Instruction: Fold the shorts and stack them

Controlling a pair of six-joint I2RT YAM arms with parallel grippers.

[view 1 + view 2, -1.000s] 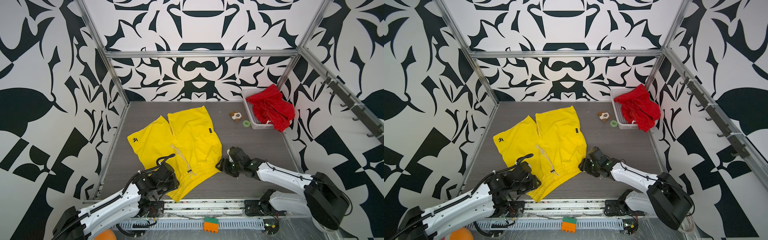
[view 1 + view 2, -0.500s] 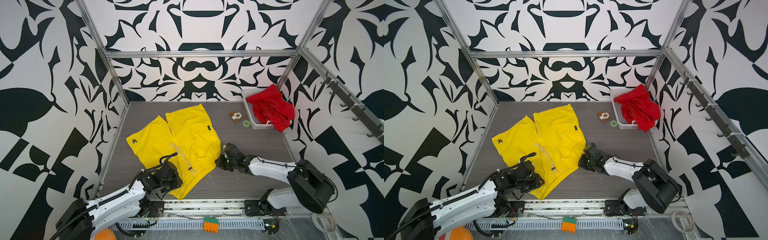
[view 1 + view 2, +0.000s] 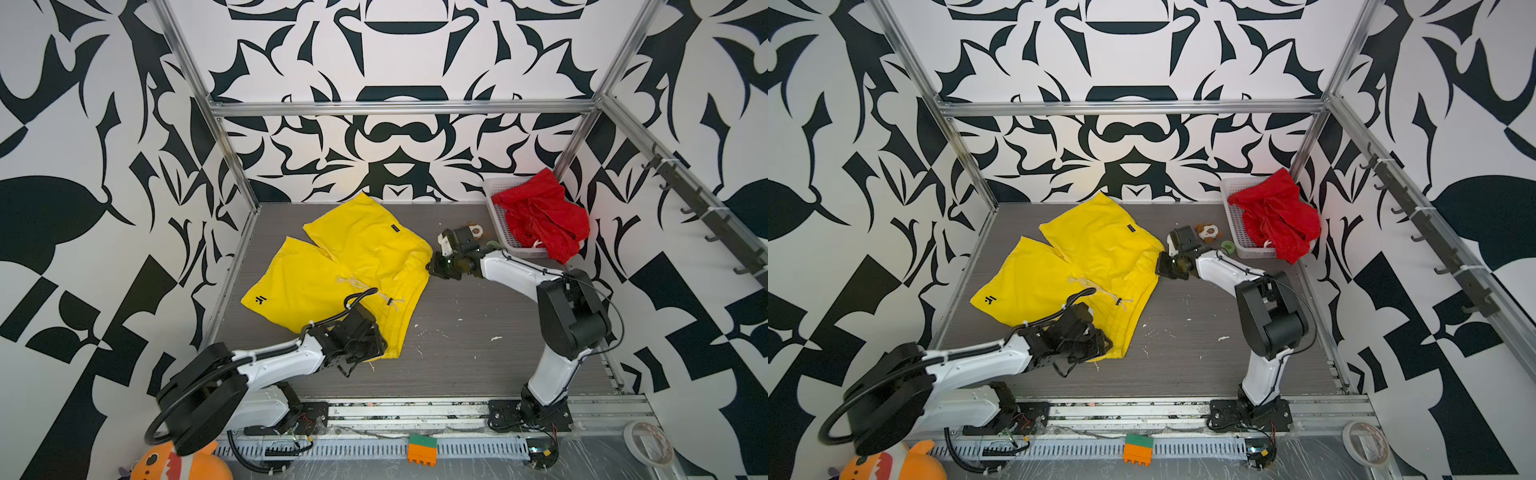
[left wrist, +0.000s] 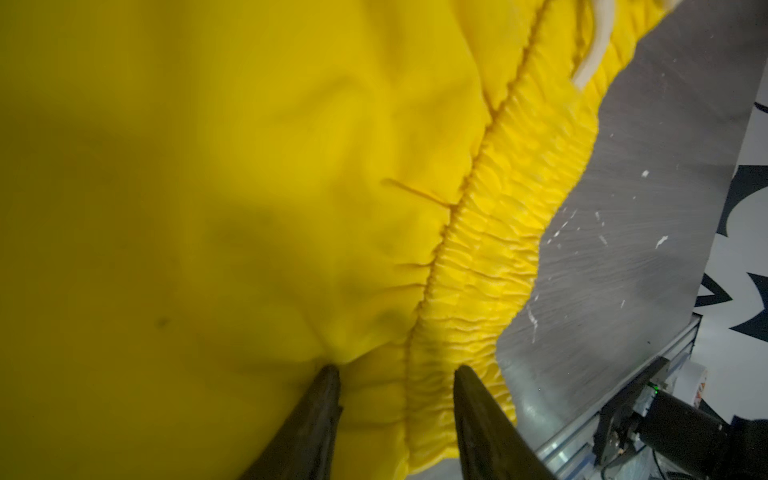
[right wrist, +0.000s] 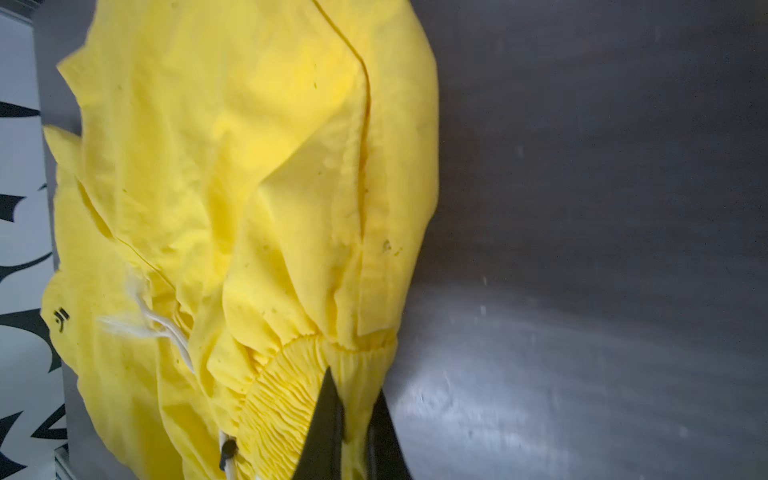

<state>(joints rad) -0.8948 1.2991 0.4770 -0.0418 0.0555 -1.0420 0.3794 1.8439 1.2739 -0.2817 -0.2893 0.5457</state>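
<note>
1. Grey wood-grain table (image 3: 478, 353), scuffed with white flecks, boxed in by loud black-and-white patterned walls (image 3: 395, 50) and a silver frame (image 3: 399, 107).
2. Yellow shorts (image 3: 353, 257) spread over the left half of the table, legs pointing left and far. Waistband along the right side, white drawstring (image 3: 374, 291) loose on top.
3. Red shorts (image 3: 540, 216) crumpled in the white basket (image 3: 500, 220) at the far right corner, spilling over its near-right rim.
4. Left gripper (image 3: 368, 345) down on the near end of the waistband, right gripper (image 3: 432, 268) at the far end.
5. Only visible from the left wrist: fingertips (image 4: 328, 386) standing apart, planted on the cloth either side of the waistband seam. Honestly can't tell whether anything's being squeezed there.
6. Only visible from the right wrist: jaws pressed together, pinching the elastic edge of the waistband, cloth bunched into folds beyond.
7. Small brown-and-white plush toy (image 3: 1208, 232) and green ring (image 3: 1227, 246) just left of the basket, both clear in a top view. Same toy (image 3: 475, 230) half tucked behind the right gripper's body in a top view, ring barely peeking out.
8. Near waistband corner only partly covered by the left gripper in both top views.
9. Dark label (image 3: 395, 227) and logo (image 3: 260, 300) way too small to read.
10. Orange stuffed thing (image 3: 183, 461) cut off at the near left edge. Tape roll (image 3: 648, 442) at the near right.
</note>
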